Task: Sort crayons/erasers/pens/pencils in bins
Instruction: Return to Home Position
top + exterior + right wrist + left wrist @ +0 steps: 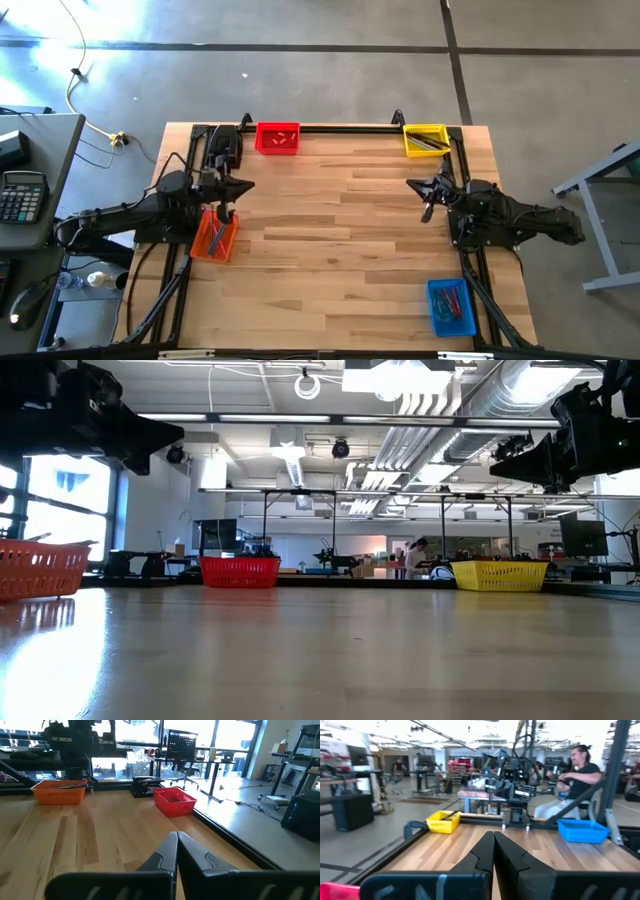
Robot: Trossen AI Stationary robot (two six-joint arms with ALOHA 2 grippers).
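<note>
**Inspector:** State of the grippers?

**Surveyor:** The left gripper (238, 186) hangs raised over the table's left side, near the orange bin (205, 243). Its jaws are pressed together on nothing. The right gripper (424, 190) hangs raised over the right side, between the yellow bin (425, 131) and the blue bin (436, 312). Its jaws are likewise pressed together and empty.

**Inspector:** Task items?

**Surveyor:** All those seen lie in bins.
- Red and green crayons (453, 298) are in the blue bin, at the near right corner.
- Dark sticks (432, 144) are in the yellow bin, at the far right corner.
- Small pale erasers (284, 137) are in the red bin (262, 140), on the far edge.
- Thin sticks (216, 236) are in the orange bin; their kind cannot be told.

**Inspector:** Obstructions and surroundings?

**Surveyor:** A black frame rail (350, 128) borders the table (340, 230), and the red and yellow bins sit along it. The surface is pale wooden planking.

Beyond it is grey concrete floor with a yellow cable (72, 85). A desk on the left carries a calculator (22, 195).

In the left wrist view, a seated person (577, 770) shows beyond the right arm. The low view shows a workshop hall with ceiling ducts.
</note>
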